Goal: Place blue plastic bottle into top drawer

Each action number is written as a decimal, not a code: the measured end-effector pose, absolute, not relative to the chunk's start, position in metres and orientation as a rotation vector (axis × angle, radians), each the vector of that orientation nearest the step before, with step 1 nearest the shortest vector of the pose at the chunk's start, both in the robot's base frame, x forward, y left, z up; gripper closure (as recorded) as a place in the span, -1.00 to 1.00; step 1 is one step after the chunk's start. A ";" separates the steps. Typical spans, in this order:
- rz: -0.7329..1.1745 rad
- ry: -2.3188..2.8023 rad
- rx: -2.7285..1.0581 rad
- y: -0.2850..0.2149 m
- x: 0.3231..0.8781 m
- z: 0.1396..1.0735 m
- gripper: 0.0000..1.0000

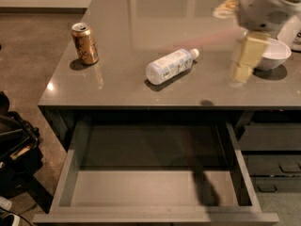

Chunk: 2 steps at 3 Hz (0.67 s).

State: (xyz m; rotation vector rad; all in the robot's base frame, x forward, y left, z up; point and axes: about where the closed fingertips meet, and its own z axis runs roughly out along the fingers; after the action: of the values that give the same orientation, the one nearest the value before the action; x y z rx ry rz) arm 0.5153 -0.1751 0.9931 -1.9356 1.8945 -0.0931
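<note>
The blue plastic bottle (169, 66) lies on its side on the grey counter (141, 13), white cap pointing back right. The top drawer (155, 187) is pulled wide open below the counter's front edge, its pale grey floor bare. My gripper (245, 60) hangs above the counter at the right, blurred, about a bottle's length to the right of the bottle and in front of a white bowl (275, 54). It holds nothing that I can see.
An orange-gold soda can (85, 43) stands upright at the counter's left. Narrower dark drawers (275, 149) with bar handles sit to the right of the open drawer. Dark bags (14, 145) lie on the floor at the left.
</note>
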 end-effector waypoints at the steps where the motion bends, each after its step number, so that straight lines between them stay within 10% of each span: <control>1: 0.049 1.596 -2.120 -0.122 0.549 0.984 -1.00; 2: 0.170 1.293 -2.246 -0.072 0.576 0.969 -1.00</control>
State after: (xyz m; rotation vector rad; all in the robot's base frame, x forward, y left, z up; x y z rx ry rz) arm 0.5756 -0.0718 0.9689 -2.2461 1.2931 0.1695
